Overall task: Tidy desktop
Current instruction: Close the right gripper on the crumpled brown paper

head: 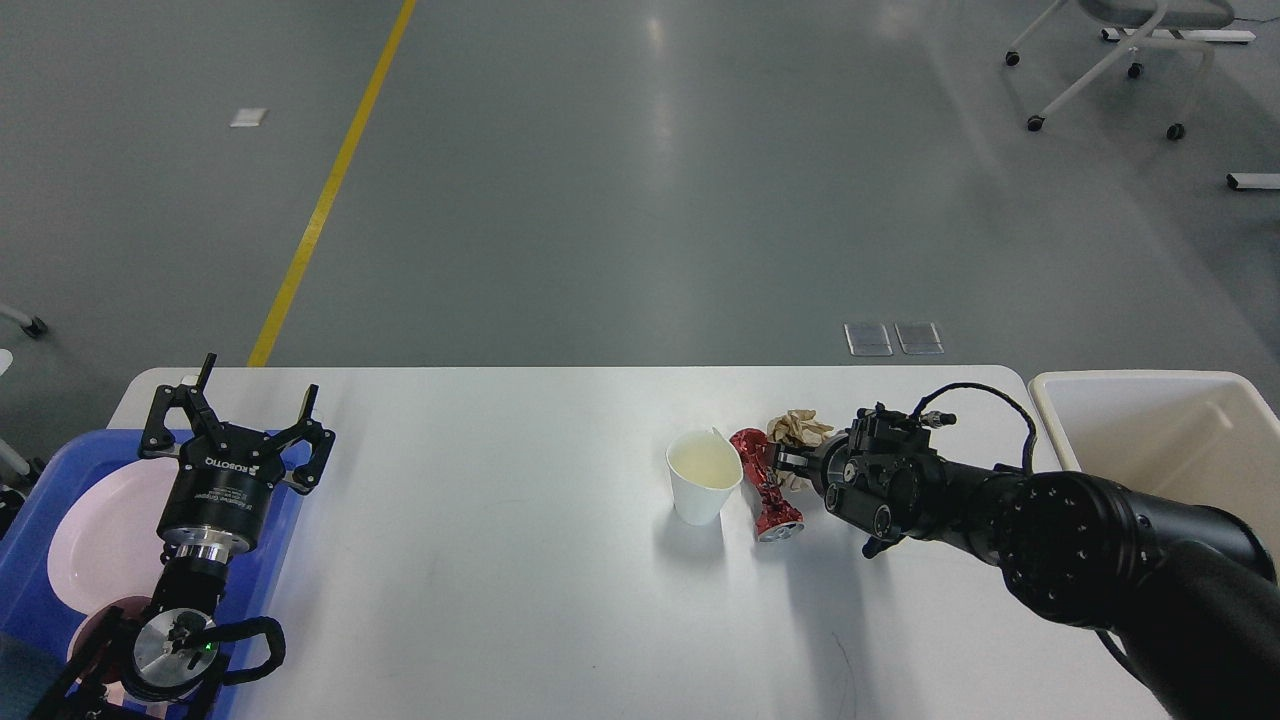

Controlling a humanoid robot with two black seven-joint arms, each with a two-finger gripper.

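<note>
The white desktop [500, 560] fills the lower view. Near its middle stand a white paper cup [703, 485], a crushed red can [765, 487] lying to its right, and a crumpled brown paper ball [797, 427] behind the can. My right gripper [790, 462] is low over the table, right against the can and the paper ball. Its dark fingers cannot be told apart. My left gripper [260, 380] is open and empty over the right edge of the blue tray [35, 490].
A cream plastic bin [1170, 440] stands off the table's right end. The blue tray at the left end holds a pink plate [100, 530]. Wheeled chair legs [1100, 60] stand far back on the floor.
</note>
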